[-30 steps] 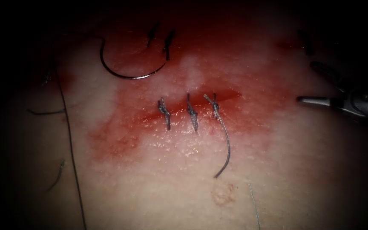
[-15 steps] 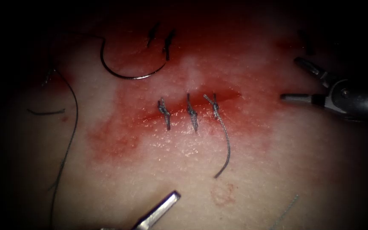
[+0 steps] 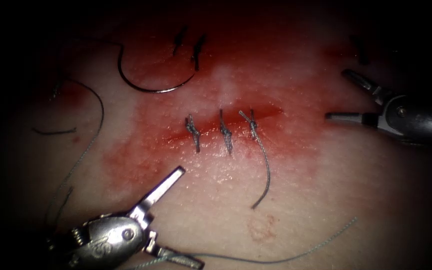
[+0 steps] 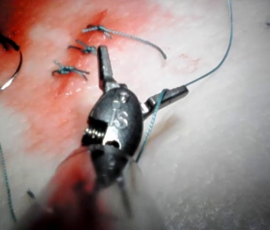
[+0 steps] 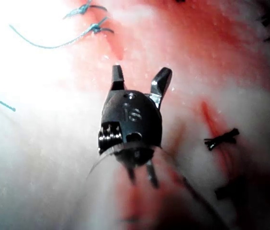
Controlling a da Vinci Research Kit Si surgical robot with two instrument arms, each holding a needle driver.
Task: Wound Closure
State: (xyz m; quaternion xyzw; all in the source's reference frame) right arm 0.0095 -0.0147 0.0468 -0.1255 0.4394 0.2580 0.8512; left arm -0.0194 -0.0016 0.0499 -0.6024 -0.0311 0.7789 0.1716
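The cut (image 3: 236, 119) in the tissue carries three knotted stitches (image 3: 225, 131); the rightmost trails a long tail (image 3: 266, 175). The curved needle (image 3: 151, 90) lies loose on the tissue above and left of the cut, held by neither tool, and also appears in the left wrist view (image 4: 5, 84). My left tool (image 3: 191, 216) sits below and left of the cut, open wide and gripping nothing. Thread (image 3: 286, 257) runs past its lower jaw, draped over it (image 4: 160, 98). My right tool (image 3: 335, 94) hovers right of the cut, open and empty (image 5: 140, 69).
Slack thread (image 3: 93, 135) curls down the left side of the tissue. Short cut ends of thread lie at the left (image 3: 51, 131), above the cut (image 3: 196, 50) and at the upper right (image 3: 361, 50). Red fluid (image 3: 141, 160) stains the tissue around the cut.
My left tool has come up into view from the bottom edge, jaws spread wide. The taut thread on the left has gone slack and curled. The right tool has shifted slightly left.
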